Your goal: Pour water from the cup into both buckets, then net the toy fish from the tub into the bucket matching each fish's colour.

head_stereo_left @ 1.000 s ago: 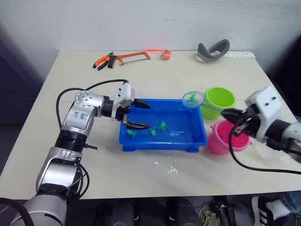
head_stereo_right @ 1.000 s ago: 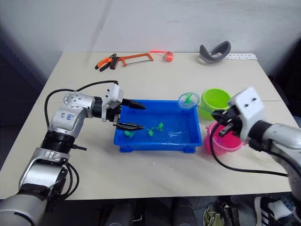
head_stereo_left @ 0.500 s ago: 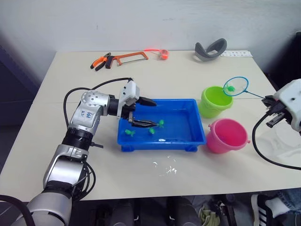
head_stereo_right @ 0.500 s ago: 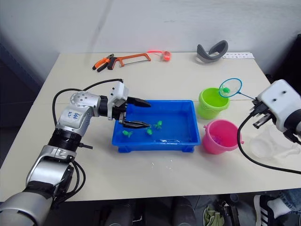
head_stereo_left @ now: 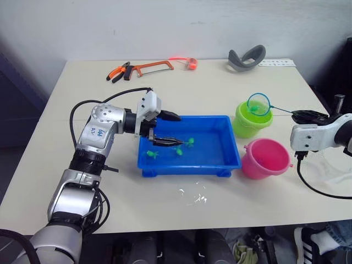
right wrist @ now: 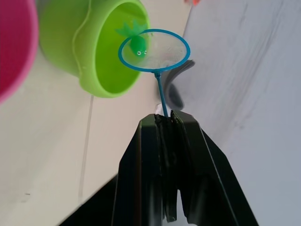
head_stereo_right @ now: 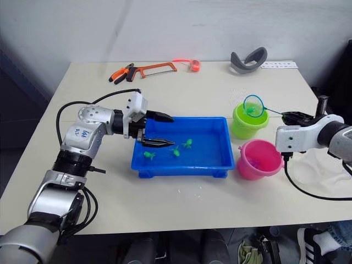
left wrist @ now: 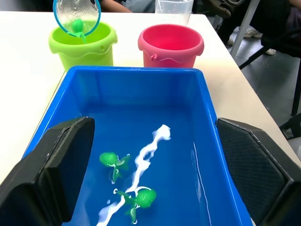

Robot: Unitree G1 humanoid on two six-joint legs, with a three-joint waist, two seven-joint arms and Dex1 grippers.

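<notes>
The net [head_stereo_left: 258,104] hangs tilted over the lime green bucket [head_stereo_left: 245,125] with a green toy fish [right wrist: 137,44] in its mesh. My right gripper [head_stereo_left: 309,116] is shut on the net's thin handle, to the right of both buckets. The pink bucket [head_stereo_left: 267,159] stands in front of the green one. In the blue tub [head_stereo_left: 190,166] three green fish [head_stereo_left: 179,151] lie in shallow water. My left gripper [head_stereo_left: 171,130] stands open over the tub's left end, holding nothing. The clear cup [head_stereo_right: 324,165] sits at the table's right edge.
An orange hacksaw [head_stereo_left: 151,67], pliers [head_stereo_left: 118,72] and a small red ring [head_stereo_left: 191,62] lie along the far side of the table. A grey curved band [head_stereo_left: 247,58] lies at the far right. Spilled water [head_stereo_left: 192,195] glistens in front of the tub.
The net left the tub's right end with a green fish, swung out past the green bucket, and is now back over it, tilted. The left gripper has barely moved.
</notes>
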